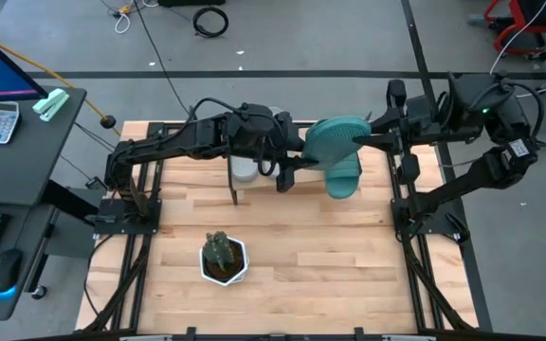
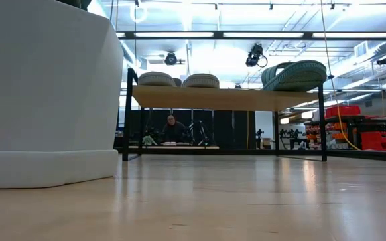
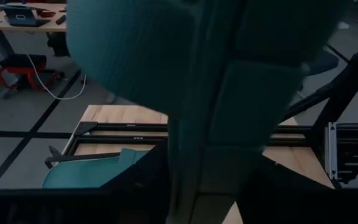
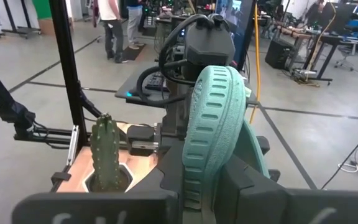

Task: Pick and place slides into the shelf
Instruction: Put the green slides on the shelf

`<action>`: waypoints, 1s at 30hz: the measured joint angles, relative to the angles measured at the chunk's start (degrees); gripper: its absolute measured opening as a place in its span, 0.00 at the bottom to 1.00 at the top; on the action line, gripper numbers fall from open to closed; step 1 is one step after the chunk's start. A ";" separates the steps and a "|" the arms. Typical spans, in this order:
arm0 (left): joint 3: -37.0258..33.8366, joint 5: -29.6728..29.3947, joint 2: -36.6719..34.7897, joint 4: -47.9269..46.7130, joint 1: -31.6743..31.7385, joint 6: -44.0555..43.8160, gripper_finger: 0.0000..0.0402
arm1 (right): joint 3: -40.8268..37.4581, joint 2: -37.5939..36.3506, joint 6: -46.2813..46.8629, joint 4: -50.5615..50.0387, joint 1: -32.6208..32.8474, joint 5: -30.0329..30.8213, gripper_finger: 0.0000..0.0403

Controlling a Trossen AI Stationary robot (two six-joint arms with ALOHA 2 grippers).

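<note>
A teal slide (image 1: 335,135) hangs in the air between my two grippers, above the shelf (image 2: 220,99). My left gripper (image 1: 297,156) is at its left end and my right gripper (image 1: 375,128) at its right end. It fills the left wrist view (image 3: 166,56) and stands on edge in the right wrist view (image 4: 213,124). The second teal slide (image 1: 343,182) lies on the right end of the shelf's top board, as the low view also shows (image 2: 297,73). Two light grey slides (image 2: 156,79) (image 2: 201,80) lie on the board's left part. My left gripper comes level from the table's left, and the slide's end (image 3: 210,162) runs down between its two fingers. The slide itself hides the place of contact. The slide is lifted clear of the shelf. My right gripper comes level from the table's right and pinches the slide on edge between its two fingers (image 4: 166,180), one on each face. The ribbed sole (image 4: 207,143) faces the wrist camera. The slide stands upright above the fingers, clear of the shelf.
A small cactus in a white pot (image 1: 223,258) stands near the table's front middle; the pot looms at the left of the low view (image 2: 45,94). The shelf's thin black legs (image 2: 125,120) stand on the tabletop. People are in the room beyond the table.
</note>
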 joint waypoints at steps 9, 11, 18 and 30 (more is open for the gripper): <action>0.02 0.28 -0.07 0.34 0.95 0.13 0.24 | -0.02 -0.56 0.79 -0.02 -0.02 0.42 0.13; 0.02 0.28 -0.07 0.31 1.18 0.10 0.23 | -0.02 -0.54 1.15 0.00 -0.02 0.48 0.13; 0.02 -4.24 -0.09 -0.47 1.53 3.74 0.25 | -0.02 -0.95 3.59 0.23 0.04 0.60 0.39; -0.03 -12.89 -0.09 -4.44 2.56 22.83 0.22 | 0.02 -4.73 13.10 -6.09 0.09 0.18 0.74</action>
